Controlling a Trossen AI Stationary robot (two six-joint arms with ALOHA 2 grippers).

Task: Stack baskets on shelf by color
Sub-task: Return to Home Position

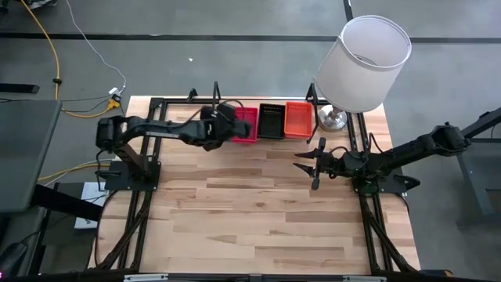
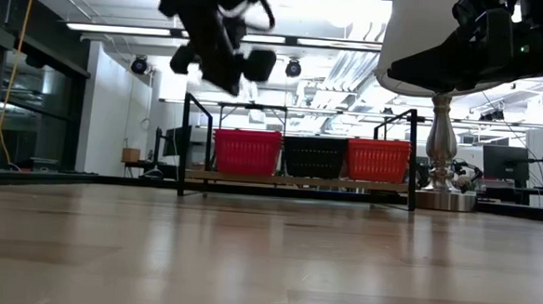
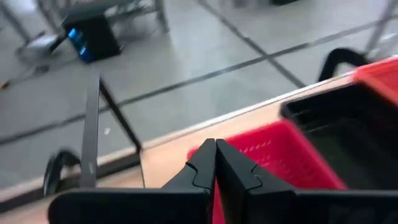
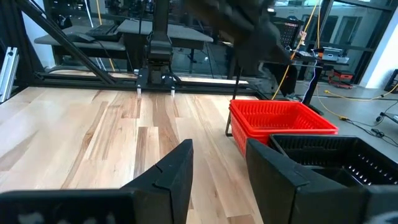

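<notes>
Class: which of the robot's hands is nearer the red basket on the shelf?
Left. The left hand hangs over the red basket's outer edge; the right hand is out over the table, in front of the orange basket.

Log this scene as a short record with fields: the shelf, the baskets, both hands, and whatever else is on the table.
shelf: at the table's far edge, holding every basket in view
baskets: red basket, black basket, orange basket side by side; stack counts unclear
left hand: shut, empty, above the red basket
right hand: open, empty, over the table near the lamp
other: lamp stands beside the shelf's orange end
</notes>
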